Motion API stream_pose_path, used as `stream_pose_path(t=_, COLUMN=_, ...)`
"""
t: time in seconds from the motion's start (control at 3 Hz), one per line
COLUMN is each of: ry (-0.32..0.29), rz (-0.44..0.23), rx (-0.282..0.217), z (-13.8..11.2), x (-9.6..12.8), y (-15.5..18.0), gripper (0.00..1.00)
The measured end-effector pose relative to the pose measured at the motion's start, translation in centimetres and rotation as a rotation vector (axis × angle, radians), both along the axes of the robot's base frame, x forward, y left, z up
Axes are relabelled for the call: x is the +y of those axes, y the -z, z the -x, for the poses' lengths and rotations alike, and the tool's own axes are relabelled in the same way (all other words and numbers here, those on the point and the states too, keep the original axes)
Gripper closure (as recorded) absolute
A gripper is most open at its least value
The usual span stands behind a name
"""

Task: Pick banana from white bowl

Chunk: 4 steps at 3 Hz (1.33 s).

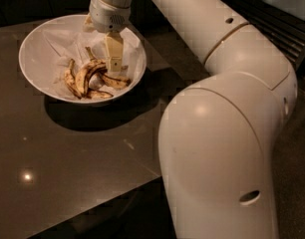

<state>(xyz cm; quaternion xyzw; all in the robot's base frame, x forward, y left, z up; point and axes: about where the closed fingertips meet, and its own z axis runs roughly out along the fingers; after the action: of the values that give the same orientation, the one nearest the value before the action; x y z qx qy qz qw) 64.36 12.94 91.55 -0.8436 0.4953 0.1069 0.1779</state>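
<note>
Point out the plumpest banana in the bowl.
The curved banana mid-pile, picture-left of the gripper hanging in the bowl; the others are thinner and darker.

Dim warm overhead light catches the tool (114, 66) in the white bowl (32, 38); table (68, 183) glints

Cream gripper (114, 68) inside white bowl (28, 59); banana (85, 76) yellow, brown-speckled; table (68, 158) dark glossy brown.

One white bowl (25, 59) is sitting near the worktop's (82, 158) far left corner. It's holding what I'm counting as roughly four: one plump banana (85, 76) and three skinnier, darker bananas (70, 79). One gripper (113, 68) is hanging over that bowl, and one crumpled paper lining (55, 44) is lying inside.
</note>
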Motion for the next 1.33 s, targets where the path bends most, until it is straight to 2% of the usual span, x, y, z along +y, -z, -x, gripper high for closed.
stream_pose_path(t=0.33, ry=-0.002, rz=0.005, rx=0.017, z=0.4, x=0.4, y=0.4, gripper=0.05)
stream_pose_path(t=0.67, ry=-0.007, rz=0.004, rx=0.031, z=0.6, x=0.8, y=0.7, gripper=0.17)
stream_pose_path(t=1.33, ry=-0.020, rz=-0.010, rx=0.046, z=0.7, x=1.2, y=1.5, gripper=0.28)
